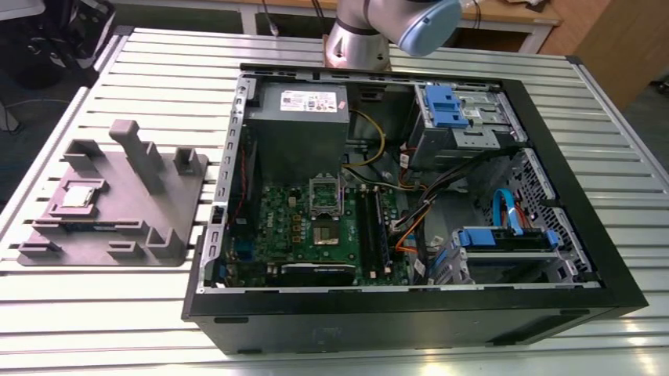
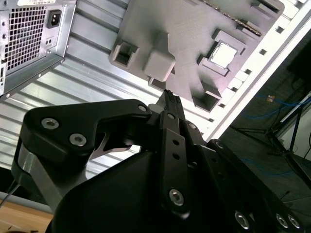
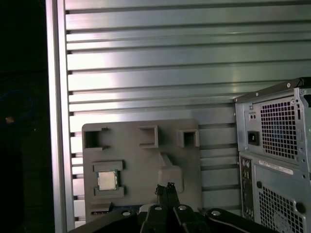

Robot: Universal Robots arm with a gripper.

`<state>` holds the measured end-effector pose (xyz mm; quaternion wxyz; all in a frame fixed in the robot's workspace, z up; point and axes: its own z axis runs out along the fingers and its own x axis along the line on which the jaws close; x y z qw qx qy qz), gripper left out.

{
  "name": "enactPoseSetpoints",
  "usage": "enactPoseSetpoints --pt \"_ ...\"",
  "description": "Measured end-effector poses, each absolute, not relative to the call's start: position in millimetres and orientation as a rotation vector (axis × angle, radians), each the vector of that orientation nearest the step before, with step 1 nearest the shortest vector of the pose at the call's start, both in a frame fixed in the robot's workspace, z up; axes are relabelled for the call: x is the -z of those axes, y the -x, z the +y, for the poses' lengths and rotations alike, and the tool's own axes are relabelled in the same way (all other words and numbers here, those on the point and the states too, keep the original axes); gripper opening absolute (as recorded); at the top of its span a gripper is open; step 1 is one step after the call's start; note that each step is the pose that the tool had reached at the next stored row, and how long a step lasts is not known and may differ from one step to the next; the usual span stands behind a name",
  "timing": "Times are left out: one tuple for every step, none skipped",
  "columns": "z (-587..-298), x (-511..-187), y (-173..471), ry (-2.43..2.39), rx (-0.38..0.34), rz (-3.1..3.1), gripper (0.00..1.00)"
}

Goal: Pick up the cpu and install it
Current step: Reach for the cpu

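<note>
While the cpu (image 3: pixel 107 180) lies in its recess on the grey tray (image 3: pixel 131 155), the gripper (image 3: pixel 165 186) hangs above that tray, closed on nothing. A clean pick likely needs it spread and squared to the cpu's edges.

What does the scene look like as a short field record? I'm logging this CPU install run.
cpu: lying in a recess of the grey tray, not picked up
gripper: shut, holding nothing, well apart from the cpu
computer case: open, to the exterior view's right of the tray
table: slatted metal, carrying tray and case
</note>
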<state>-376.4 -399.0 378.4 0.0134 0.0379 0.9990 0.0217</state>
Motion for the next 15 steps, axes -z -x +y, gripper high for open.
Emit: enactPoseSetpoints --pt "-399 -377 378 -0.118 -0.068 3.112 0.1" --pt "-399 -376 379 -0.118 -0.068 3.111 0.1" --pt "-399 -375 380 -0.118 -0.068 3.112 0.1" --pt "-400 -375 381 -0.118 -0.067 3.112 0.1" --pt "-400 -374 382 -0.118 -0.067 3.112 0.1" --pt "-400 -373 383 -0.118 -0.068 3.112 0.1" --pt "-400 -372 384 -0.118 -0.068 3.112 0.1" --pt "-401 -371 385 -0.118 -0.067 3.112 0.1" --pt "-401 -370 386 -0.118 -0.067 3.112 0.1" --pt "-401 -369 388 -0.118 -0.067 3.112 0.1" --pt "-402 -368 389 -0.118 -0.067 3.112 0.1" --pt "-402 -367 390 -0.118 -0.067 3.112 0.1" --pt "-402 -366 391 -0.118 -0.067 3.112 0.1" --pt "-403 -365 392 -0.118 -0.067 3.112 0.1" --pt "-403 -364 393 -0.118 -0.067 3.112 0.1"
